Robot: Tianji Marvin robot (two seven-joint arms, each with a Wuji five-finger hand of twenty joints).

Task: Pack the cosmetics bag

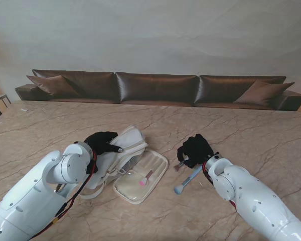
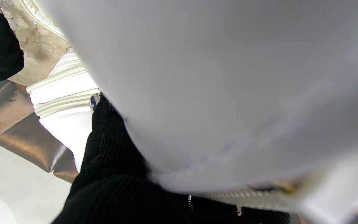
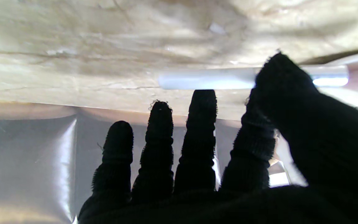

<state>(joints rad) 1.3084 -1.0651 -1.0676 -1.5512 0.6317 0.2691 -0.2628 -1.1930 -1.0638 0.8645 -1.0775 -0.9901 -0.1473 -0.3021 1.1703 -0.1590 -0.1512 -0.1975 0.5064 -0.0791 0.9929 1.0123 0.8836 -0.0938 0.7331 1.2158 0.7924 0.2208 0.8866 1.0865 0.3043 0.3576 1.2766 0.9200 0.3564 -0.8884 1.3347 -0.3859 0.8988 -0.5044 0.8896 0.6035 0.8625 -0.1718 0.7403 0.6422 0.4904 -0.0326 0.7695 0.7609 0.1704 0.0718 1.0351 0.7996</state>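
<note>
The white cosmetics bag [image 1: 125, 150] lies unzipped on the marble table, left of the middle. Its clear inner flap [image 1: 151, 163] is folded out toward me with a small pink item [image 1: 146, 177] on it. My left hand [image 1: 104, 142], in a black glove, is shut on the bag's raised white side, whose fabric [image 2: 228, 87] fills the left wrist view. My right hand [image 1: 195, 148] hovers to the right of the bag, thumb and index finger pinched on a small brush. Its pale handle is between those fingertips. A light-blue brush [image 1: 187, 181] lies beside that wrist.
A small brush with brownish bristles is held in the right hand's fingertips. A long brown sofa [image 1: 155, 88] runs behind the table's far edge. Marble table top [image 1: 251, 135] stretches to the right of and beyond my hands.
</note>
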